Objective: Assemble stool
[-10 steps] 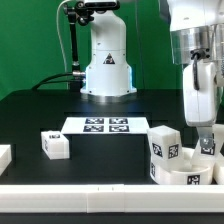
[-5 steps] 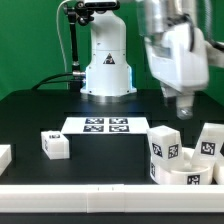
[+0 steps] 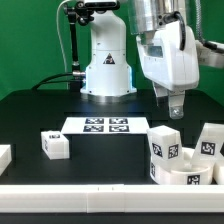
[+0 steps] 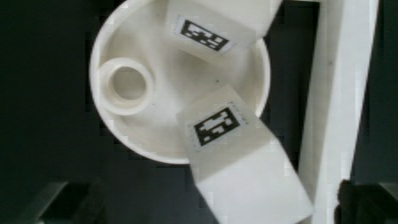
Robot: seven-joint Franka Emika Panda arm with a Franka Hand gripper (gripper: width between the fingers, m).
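At the exterior view's right, empty jaws are hovering spread above the seat (image 3: 186, 178), which is carrying two legs (image 3: 163, 146); fetching the loose leg (image 3: 55, 144) is likely coming next.

Words, numbers, brands: none I can read anywhere.
My base (image 3: 107, 62): one small dark mark on the white shell, too small to make out.
Marker board (image 3: 104, 125): black-and-white square tags, patterns only, no letters.
Loose leg (image 3: 55, 144): two square tags.
Standing leg (image 3: 164, 148): the same kind of tag.
Wrist view: first tag (image 4: 208, 33) and second tag (image 4: 217, 124), each on a leg against the seat (image 4: 143, 95).
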